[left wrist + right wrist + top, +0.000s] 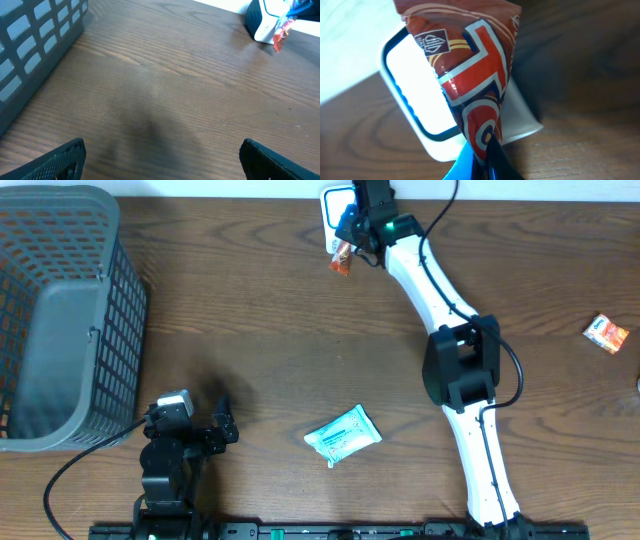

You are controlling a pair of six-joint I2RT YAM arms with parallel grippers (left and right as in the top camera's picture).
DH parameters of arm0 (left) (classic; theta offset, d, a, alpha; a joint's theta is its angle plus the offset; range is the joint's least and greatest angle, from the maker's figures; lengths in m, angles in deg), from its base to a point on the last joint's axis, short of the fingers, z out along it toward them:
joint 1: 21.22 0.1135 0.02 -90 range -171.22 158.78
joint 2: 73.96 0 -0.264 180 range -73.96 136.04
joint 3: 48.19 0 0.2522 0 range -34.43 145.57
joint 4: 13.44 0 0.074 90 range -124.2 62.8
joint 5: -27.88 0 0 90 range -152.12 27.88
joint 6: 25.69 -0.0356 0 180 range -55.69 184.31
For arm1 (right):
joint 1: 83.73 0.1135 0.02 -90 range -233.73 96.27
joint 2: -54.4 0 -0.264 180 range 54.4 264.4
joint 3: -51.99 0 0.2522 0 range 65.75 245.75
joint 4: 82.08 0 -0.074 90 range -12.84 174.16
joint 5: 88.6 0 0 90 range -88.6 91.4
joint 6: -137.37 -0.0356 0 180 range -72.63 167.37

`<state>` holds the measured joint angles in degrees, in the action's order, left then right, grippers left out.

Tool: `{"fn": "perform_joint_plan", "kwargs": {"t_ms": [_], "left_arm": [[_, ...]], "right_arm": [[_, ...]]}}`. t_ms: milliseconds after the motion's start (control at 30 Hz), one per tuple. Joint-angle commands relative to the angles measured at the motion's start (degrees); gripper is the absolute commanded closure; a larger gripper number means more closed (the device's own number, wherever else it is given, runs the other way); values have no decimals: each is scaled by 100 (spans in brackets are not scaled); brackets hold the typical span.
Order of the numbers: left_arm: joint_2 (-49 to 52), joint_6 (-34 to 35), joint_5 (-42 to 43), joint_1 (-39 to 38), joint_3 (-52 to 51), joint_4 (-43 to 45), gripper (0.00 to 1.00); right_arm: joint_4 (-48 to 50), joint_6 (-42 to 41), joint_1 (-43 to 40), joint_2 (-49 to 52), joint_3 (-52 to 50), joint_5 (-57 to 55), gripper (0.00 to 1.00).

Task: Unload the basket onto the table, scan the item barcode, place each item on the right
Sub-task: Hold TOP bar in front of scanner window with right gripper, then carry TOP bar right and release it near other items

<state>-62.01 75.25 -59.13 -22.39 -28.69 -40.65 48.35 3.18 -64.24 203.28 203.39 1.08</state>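
Overhead, the right gripper (350, 242) has its jaws pressed together on the edge of a red snack packet (341, 260), holding it just in front of the white barcode scanner (333, 204) at the far side of the wooden table (250, 330). From the right wrist, the packet hangs across the scanner's lit window. The left gripper (212, 430) sits beside the grey basket (60, 310), jaws spread wide.

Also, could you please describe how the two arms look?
The right arm has white links, black joint housings, a black cable along it and a green light near the wrist. The left arm is black with a pale camera block and a trailing black cable. Its jaws are black.
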Motion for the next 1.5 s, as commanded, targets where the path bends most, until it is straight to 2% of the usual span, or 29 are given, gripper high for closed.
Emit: {"fn": "perform_joint_plan", "kwargs": {"t_ms": [0,200,433,533,633,733,867,1000,1133,1233,1467], "left_arm": [[2,52,-70,24,-144,-39,2],[2,55,-70,24,-144,-42,2],[2,55,-70,24,-144,-39,2],[2,55,-70,24,-144,-39,2],[2,52,-70,24,-144,-39,2],[2,55,-70,24,-144,-39,2],[2,52,-70,24,-144,-39,2],[2,55,-70,24,-144,-39,2],[2,55,-70,24,-144,-39,2],[2,52,-70,24,-144,-39,2],[2,52,-70,24,-144,-39,2]], "right_arm": [[-9,-833,-103,103,133,66,98],[138,-870,-76,103,133,651,98],[-697,-525,-55,103,317,1036,98],[-1073,-188,-98,101,428,1252,99],[-1770,664,-107,55,772,1602,99],[-2741,1174,-127,-61,1174,1370,99],[-4192,1491,-232,-284,1657,214,99],[-5077,1862,-452,-490,1786,-562,99],[-6015,2151,-861,-509,1762,-800,99],[-6153,2396,-1189,-520,1515,-977,99],[-6133,2302,-2109,-520,1075,-1373,99]]}}
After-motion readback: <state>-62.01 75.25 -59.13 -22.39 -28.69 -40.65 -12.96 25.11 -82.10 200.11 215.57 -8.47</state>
